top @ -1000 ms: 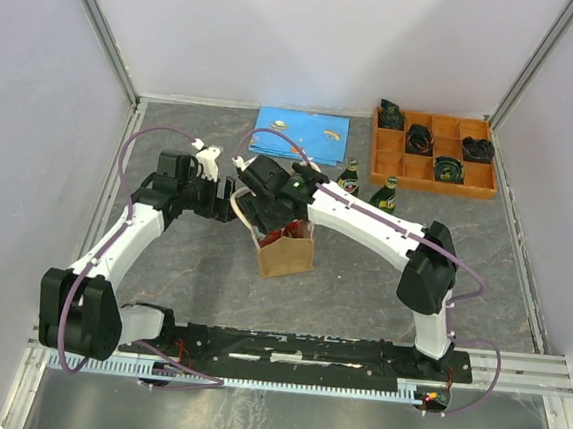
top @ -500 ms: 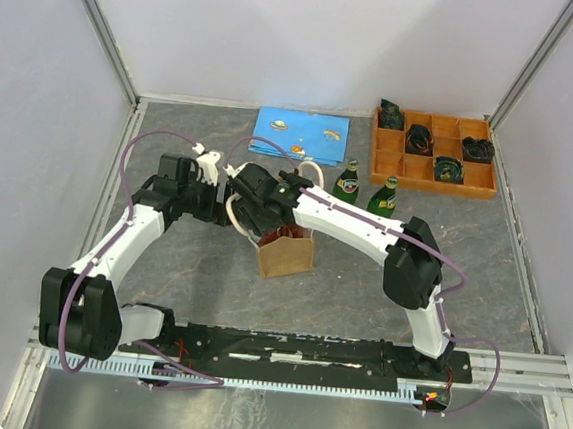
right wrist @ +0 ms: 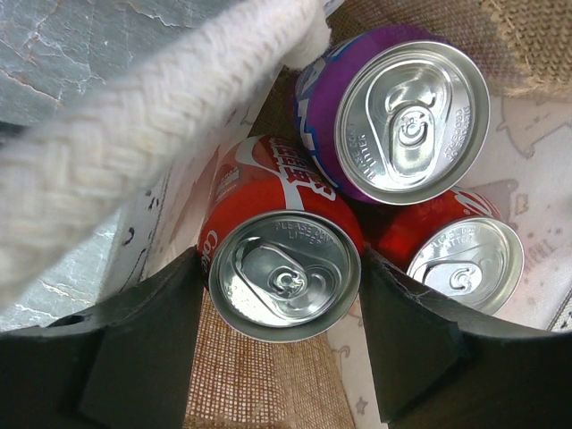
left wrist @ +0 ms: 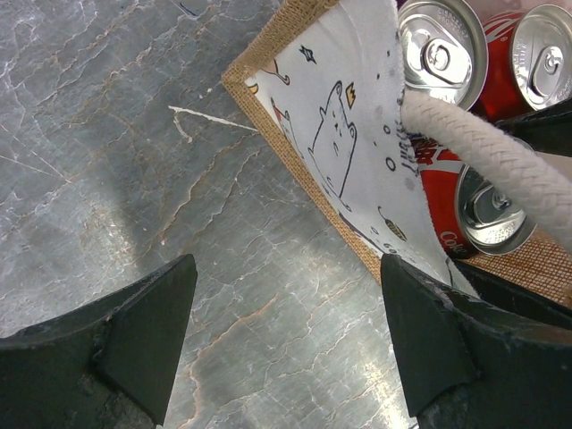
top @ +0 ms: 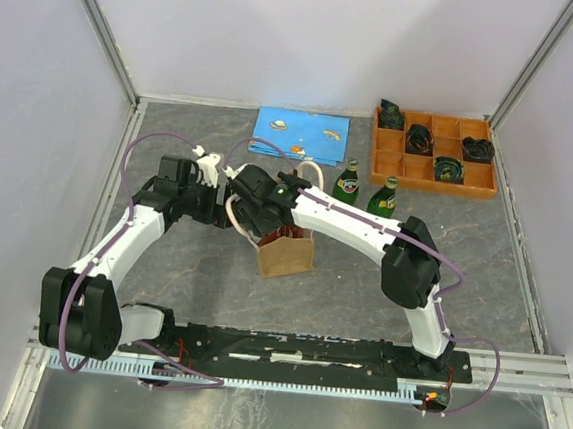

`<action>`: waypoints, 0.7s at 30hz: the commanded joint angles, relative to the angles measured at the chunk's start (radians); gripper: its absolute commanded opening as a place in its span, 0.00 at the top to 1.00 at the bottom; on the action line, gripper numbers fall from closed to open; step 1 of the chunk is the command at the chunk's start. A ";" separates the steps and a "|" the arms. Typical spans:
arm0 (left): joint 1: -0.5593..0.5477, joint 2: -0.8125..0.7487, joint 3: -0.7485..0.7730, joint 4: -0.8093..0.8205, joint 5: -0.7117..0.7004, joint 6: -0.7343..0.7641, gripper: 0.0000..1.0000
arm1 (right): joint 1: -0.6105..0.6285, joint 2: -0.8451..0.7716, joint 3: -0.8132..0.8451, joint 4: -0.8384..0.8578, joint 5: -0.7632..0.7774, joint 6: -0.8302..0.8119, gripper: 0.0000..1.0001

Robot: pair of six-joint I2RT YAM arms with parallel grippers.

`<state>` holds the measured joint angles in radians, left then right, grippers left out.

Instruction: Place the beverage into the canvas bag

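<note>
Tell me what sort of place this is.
Likely a robot lab test cell: white panel walls on aluminium posts enclosing a grey marble-patterned table, two white-and-black arms bolted to a rail, and staged props like the orange compartment tray.

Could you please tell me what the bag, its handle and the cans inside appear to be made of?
The canvas bag: coarse tan woven fabric, jute-like at the rim, matte, with a smooth white printed lining. Its handle: thick cream braided rope, probably cotton. The red can and purple can: metal, likely aluminium, with shiny brushed tops, pull tabs and glossy printed sides.
</note>
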<state>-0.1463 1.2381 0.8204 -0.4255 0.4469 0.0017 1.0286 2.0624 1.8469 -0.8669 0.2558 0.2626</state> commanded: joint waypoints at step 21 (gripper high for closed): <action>-0.004 -0.020 0.010 0.056 0.058 0.048 0.10 | 0.021 -0.070 -0.013 0.061 -0.037 -0.026 0.20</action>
<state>-0.1448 1.2381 0.8181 -0.4229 0.4538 0.0162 1.0286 2.0552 1.8339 -0.8570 0.2478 0.2558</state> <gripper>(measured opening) 0.897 0.785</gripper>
